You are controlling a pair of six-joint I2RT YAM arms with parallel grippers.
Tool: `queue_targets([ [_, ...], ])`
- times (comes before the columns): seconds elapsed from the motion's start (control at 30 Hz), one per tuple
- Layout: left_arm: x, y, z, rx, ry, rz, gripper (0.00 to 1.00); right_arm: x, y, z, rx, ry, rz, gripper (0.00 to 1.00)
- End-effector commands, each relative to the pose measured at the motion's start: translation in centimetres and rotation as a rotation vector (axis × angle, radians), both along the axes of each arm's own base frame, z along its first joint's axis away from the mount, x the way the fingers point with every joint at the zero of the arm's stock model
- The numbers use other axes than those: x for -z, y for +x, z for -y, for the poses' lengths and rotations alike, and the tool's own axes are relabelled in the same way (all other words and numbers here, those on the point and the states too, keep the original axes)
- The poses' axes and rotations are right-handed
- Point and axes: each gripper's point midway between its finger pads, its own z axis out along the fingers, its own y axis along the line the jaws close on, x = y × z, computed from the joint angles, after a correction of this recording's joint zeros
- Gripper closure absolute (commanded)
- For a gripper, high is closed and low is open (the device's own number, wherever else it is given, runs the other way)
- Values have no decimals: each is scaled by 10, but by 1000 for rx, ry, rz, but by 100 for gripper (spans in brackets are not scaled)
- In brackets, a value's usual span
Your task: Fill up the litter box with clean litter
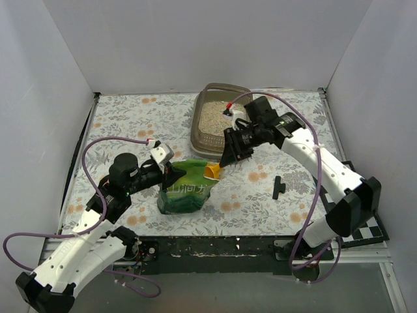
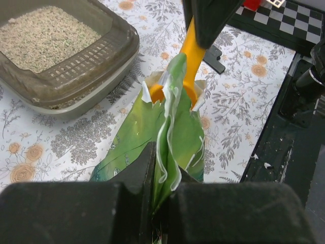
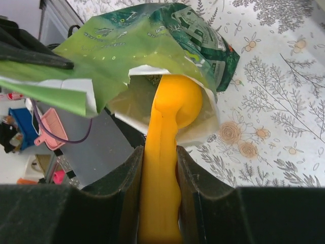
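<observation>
The litter box (image 1: 197, 141) stands at the back centre with clean litter (image 1: 215, 116) in it. In the left wrist view the box (image 2: 89, 68) and its litter (image 2: 43, 33) lie at the upper left. A green bag (image 1: 186, 190) stands upright near the front. My left gripper (image 1: 171, 172) is shut on a pinched fold of the bag's torn top (image 2: 170, 127), its jaws (image 2: 163, 170) squeezing the film. My right gripper (image 1: 229, 158) is shut on the handle of a yellow scoop (image 3: 163, 168). The scoop's bowl (image 3: 177, 101) sits inside the bag's open mouth (image 3: 137, 81).
A small black part (image 1: 279, 186) lies on the flowered cloth to the right of the bag. A checkered board (image 1: 373, 228) sits at the right front corner. White walls close in the left, back and right sides.
</observation>
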Motion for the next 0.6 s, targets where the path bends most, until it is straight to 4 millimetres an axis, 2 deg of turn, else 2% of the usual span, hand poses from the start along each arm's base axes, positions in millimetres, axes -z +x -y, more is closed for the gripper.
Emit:
queue_targets([
  [0.0, -15, 3, -1, -25, -52, 64, 100, 3, -5, -21, -64, -86, 6, 99],
  [0.17, -14, 4, -2, -50, -55, 66, 100, 23, -1, -37, -67, -236, 25, 99],
  [0.3, -14, 8, -5, -80, -53, 80, 100, 50, -6, -47, -87, -327, 9, 99],
  [0.43, -11, 6, -3, -76, -49, 81, 100, 75, -14, -63, -110, -250, -37, 99],
  [0.57, -10, 6, -3, -75, -47, 78, 100, 95, -24, -66, -119, -120, -108, 99],
])
